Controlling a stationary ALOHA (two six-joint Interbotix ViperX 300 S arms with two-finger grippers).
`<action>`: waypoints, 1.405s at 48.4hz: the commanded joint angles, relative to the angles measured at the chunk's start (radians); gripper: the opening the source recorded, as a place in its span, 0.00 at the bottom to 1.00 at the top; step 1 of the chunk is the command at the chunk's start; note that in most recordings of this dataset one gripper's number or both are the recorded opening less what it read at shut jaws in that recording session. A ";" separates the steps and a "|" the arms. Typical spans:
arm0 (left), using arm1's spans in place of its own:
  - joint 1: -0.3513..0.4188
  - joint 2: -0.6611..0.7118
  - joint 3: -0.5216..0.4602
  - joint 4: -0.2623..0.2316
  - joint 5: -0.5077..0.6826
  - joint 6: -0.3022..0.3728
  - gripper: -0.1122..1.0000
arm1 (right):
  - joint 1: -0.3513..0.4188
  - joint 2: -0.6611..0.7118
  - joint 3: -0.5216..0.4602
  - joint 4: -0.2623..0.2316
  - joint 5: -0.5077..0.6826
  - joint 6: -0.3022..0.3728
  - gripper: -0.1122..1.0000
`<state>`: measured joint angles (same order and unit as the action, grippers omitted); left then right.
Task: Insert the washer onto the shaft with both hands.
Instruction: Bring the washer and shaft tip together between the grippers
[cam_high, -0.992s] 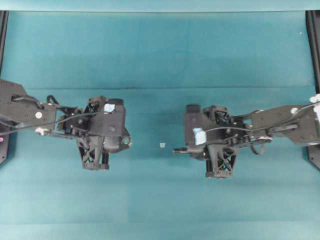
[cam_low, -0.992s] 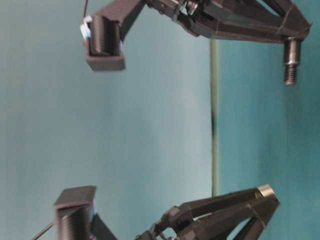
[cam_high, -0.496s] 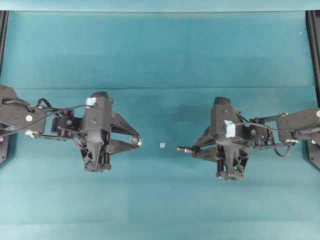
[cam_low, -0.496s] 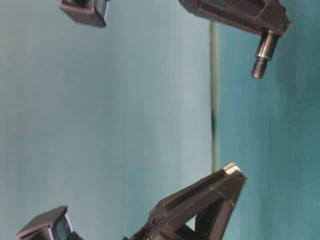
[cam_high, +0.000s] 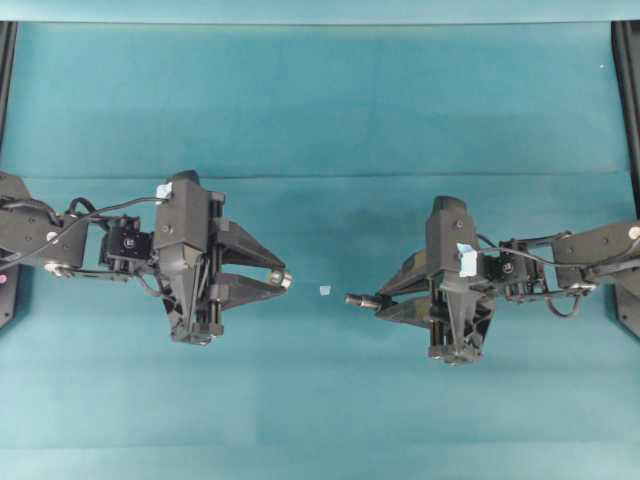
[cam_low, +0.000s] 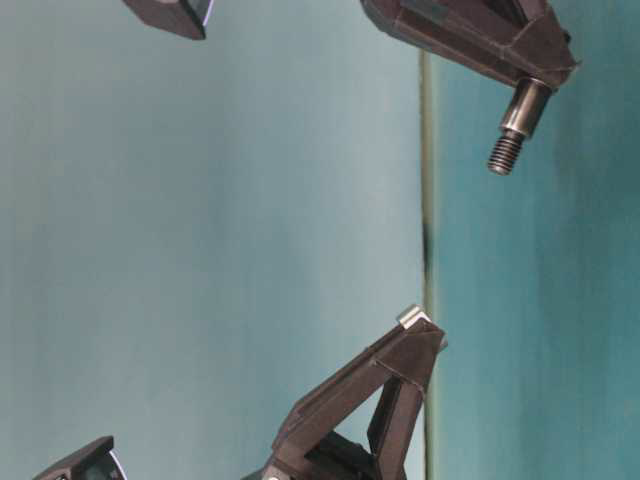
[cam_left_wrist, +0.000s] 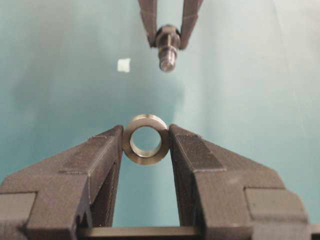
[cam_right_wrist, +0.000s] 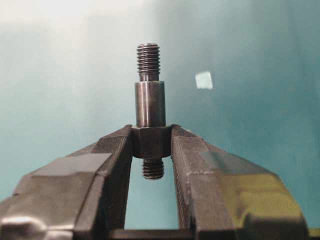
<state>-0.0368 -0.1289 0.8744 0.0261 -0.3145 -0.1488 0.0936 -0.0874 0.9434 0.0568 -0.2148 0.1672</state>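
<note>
We note left gripper (cam_left_wrist: 146, 142) jaws pinching washer (cam_left_wrist: 146, 139) at tips, hole facing shaft. Right gripper (cam_right_wrist: 151, 142) jaws clamped on shaft (cam_right_wrist: 149, 107) collar, threaded end pointing toward washer. Both held above teal bench (cam_high: 320, 110), tips apart. Pale tape scrap (cam_high: 324, 290) on bench between them.

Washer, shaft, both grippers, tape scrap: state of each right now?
washer: clamped between the left gripper's tips, hole facing the shaft
shaft: gripped by its collar, threaded end pointing at the washer, a gap between them
left gripper: shut on the washer
right gripper: shut on the shaft
tape scrap: loose on the table
</note>
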 joint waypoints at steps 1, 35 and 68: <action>-0.002 -0.006 -0.017 0.002 -0.012 -0.002 0.41 | 0.003 0.002 -0.005 0.002 -0.026 0.012 0.10; -0.003 0.064 -0.038 0.000 -0.078 -0.026 0.41 | 0.011 0.032 0.003 0.003 -0.127 0.038 0.10; -0.023 0.132 -0.109 0.000 -0.091 -0.029 0.41 | 0.011 0.074 0.012 0.003 -0.212 0.058 0.10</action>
<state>-0.0552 0.0015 0.7885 0.0230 -0.3942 -0.1764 0.1012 -0.0107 0.9710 0.0583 -0.4050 0.2148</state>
